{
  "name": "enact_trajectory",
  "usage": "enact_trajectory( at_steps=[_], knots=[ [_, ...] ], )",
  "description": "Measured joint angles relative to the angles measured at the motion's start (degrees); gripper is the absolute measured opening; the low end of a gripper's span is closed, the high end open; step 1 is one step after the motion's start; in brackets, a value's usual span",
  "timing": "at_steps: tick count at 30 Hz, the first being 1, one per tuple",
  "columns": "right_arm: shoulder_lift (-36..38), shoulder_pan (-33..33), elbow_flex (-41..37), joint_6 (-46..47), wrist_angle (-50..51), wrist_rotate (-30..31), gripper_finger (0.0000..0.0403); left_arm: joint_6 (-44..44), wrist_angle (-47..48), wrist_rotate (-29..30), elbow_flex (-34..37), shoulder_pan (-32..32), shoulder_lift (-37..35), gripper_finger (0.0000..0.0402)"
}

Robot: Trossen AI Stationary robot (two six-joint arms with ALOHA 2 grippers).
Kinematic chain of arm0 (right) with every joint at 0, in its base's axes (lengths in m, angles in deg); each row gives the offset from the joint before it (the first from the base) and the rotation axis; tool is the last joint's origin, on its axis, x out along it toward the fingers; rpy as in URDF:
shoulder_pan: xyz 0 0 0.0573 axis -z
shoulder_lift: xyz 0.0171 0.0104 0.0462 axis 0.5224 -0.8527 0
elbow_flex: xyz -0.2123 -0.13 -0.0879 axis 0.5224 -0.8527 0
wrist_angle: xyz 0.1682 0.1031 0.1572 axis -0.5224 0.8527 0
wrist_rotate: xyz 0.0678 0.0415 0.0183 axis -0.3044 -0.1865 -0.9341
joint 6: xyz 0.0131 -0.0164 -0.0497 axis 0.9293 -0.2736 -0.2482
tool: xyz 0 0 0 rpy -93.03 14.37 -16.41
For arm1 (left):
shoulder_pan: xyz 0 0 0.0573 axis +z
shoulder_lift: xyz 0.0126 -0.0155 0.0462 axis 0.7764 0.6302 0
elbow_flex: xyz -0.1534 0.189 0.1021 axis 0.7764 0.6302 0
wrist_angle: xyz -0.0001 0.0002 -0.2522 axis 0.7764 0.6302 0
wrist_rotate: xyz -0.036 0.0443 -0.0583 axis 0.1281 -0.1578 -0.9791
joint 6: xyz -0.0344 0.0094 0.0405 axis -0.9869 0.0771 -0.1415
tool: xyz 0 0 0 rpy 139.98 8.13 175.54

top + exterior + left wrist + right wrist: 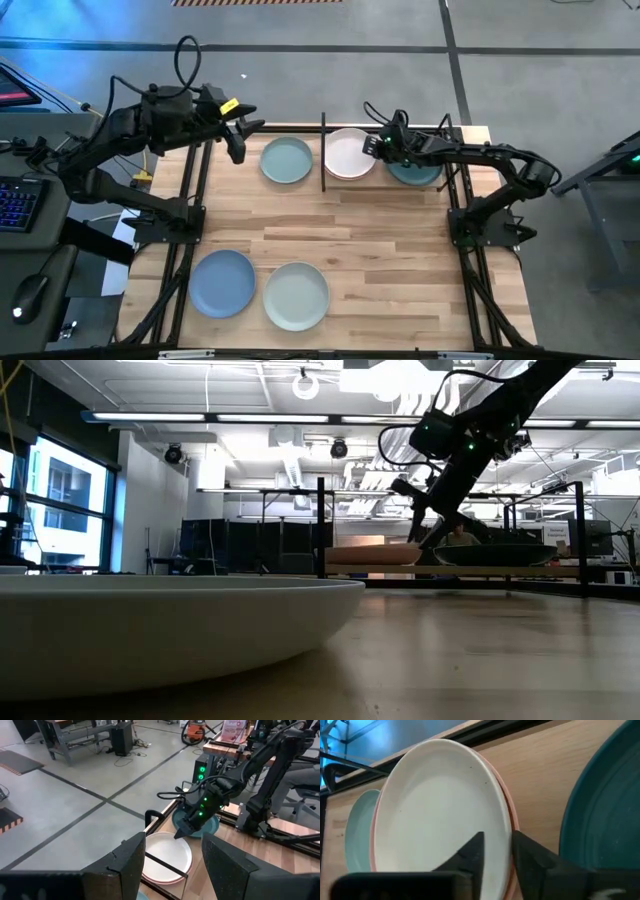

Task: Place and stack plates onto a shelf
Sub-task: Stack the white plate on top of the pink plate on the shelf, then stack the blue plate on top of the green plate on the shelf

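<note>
I count six plates from above: blue [222,283] and pale sage [296,295] at the near edge, mint [286,160] outside the shelf [324,150], and white [349,153] stacked on pink [511,817] beside teal [415,173] inside. The right wrist view shows the pink rim. The right gripper [496,851] straddles the white rim, fingers slightly parted. The left gripper [172,862] hovers with fingers partly open, empty.

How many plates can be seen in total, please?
6: white plate stacked on pink plate beside dark teal plate on the shelf; pale mint plate outside; blue plate and sage plate at the near edge.
</note>
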Motion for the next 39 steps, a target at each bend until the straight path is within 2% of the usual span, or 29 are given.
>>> enact_trajectory(
  at_steps=[5, 9, 14, 18, 20, 24, 28, 31, 35, 39],
  knots=[
    [1.6, 0.0, 0.0, -1.4, 0.4, -1.7, 0.0149, 0.0, 0.0, 0.0, 0.0, 0.0, -0.1, 0.0184],
    [6.2, 0.5, 0.0, -4.7, 0.9, -1.4, 0.0187, 0.1, 0.0, 0.0, 0.0, 0.0, -0.1, 0.0184],
    [14.9, 1.7, 0.0, -7.6, 6.3, 0.8, 0.0200, 1.0, 0.2, -0.2, 0.0, 0.0, -0.1, 0.0184],
    [21.7, 0.0, 0.0, -9.9, 12.4, 0.7, 0.0200, 2.5, -1.1, -1.5, 2.0, 0.0, -1.1, 0.0184],
    [24.7, -2.4, 0.0, -10.3, 14.5, 1.0, 0.0200, 2.1, -4.8, -2.5, 6.8, 0.0, -3.1, 0.0184],
    [29.1, -9.9, 0.0, -10.4, 14.1, 3.5, 0.0200, -1.9, -20.2, -8.0, 22.9, 0.0, -9.7, 0.0184],
    [30.8, -18.6, 0.0, -11.7, 8.9, 6.3, 0.0200, -8.4, -36.5, -14.4, 38.7, -0.1, -16.2, 0.0184],
    [30.4, -24.6, 0.0, -15.1, 2.5, 8.8, 0.0200, -12.9, -43.8, -16.5, 47.5, -1.4, -19.6, 0.0184],
    [29.4, -29.4, 0.0, -19.4, -4.1, 11.7, 0.0200, -15.6, -48.5, -16.5, 53.9, -3.6, -22.4, 0.0184],
    [29.4, -30.4, 0.0, -20.7, -5.7, 12.0, 0.0200, -16.0, -49.0, -16.1, 54.8, -3.9, -23.6, 0.0184]
  ],
)
